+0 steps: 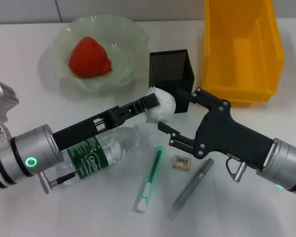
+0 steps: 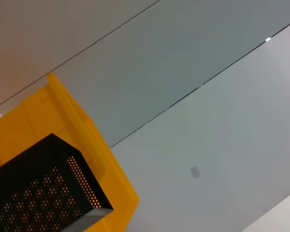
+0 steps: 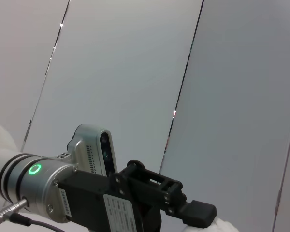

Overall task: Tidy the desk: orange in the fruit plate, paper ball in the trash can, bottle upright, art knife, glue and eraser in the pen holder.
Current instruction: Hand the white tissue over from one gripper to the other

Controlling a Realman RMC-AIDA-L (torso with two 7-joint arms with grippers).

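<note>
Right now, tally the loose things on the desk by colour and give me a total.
Red-orange: 1, the fruit in the plate
White: 1, the paper ball at the left pincer
Clear with green label: 1, the bottle
Green and white: 1, the art knife
Grey: 1, the glue stick
Beige: 1, the eraser
Total: 6

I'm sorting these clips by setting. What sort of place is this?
Probably an office or lab desk staged for a tidying exercise: a white table carries stationery such as a mesh pen holder, an art knife and an eraser, beside a yellow bin. Plain grey wall panels stand behind.
</note>
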